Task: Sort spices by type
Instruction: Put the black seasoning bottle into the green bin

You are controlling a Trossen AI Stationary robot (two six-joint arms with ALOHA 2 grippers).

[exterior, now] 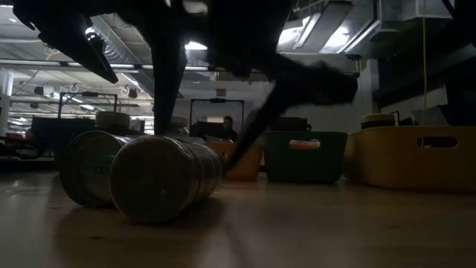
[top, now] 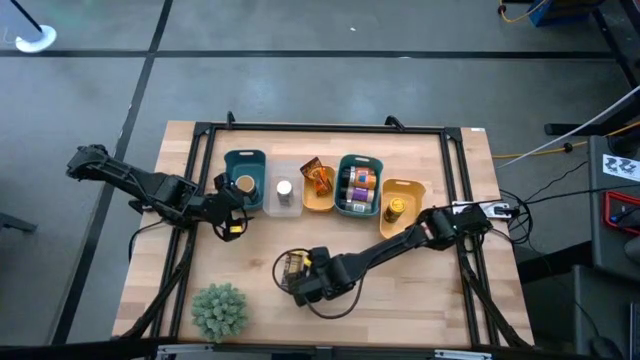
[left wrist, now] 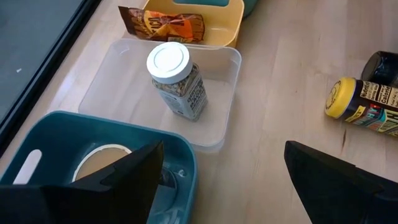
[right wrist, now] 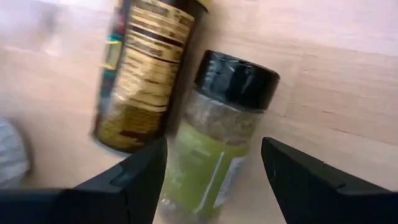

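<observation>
The wooden tabletop [top: 400, 290] carries a far row of trays: a teal tray [top: 244, 160] with a tan-lidded jar, a clear tray [top: 284, 210] holding one white-lidded jar [left wrist: 176, 81], an orange tray [top: 318, 206] with the brown-orange packet [top: 318, 178], a darker teal tray [top: 357, 211] packed with several jars, and a yellow tray [top: 402, 186] with one bottle, so each type seems to get its own bin. Near the middle of the table two spice jars [top: 292, 266] lie on their sides, unsorted. The right hand [right wrist: 212, 167] hangs over the green-labelled one [right wrist: 217, 149], fingers spread to either side, apparently lining up a grasp. The left hand [left wrist: 221, 177] waits open beside the teal tray. A green plant [top: 219, 309] sits near left.
</observation>
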